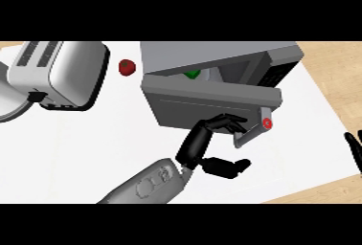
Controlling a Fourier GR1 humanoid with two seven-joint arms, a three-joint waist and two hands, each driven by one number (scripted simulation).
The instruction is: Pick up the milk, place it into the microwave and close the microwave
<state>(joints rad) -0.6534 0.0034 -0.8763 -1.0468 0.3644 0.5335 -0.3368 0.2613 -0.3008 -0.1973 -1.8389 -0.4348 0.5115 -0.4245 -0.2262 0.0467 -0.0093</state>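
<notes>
The grey microwave (233, 52) stands at the back middle. Its door (205, 103) is swung partway, leaving a narrow gap along its top. A green and white thing (192, 74) shows through that gap, inside the microwave; I cannot tell whether it is the milk. My left hand (201, 143) reaches up from the lower middle. Its fingers (226, 122) lie bent against the door's outer face, beside the handle with a red dot (266, 123), and its thumb (226, 167) sticks out below, holding nothing. My right hand (353, 148) rests at the right edge, fingers up.
A white toaster (56, 72) stands at the back left with a black lever at its side. A small red fruit (127, 67) lies between the toaster and the microwave. The white counter top (92, 143) ends in a wooden strip (339, 81) on the right.
</notes>
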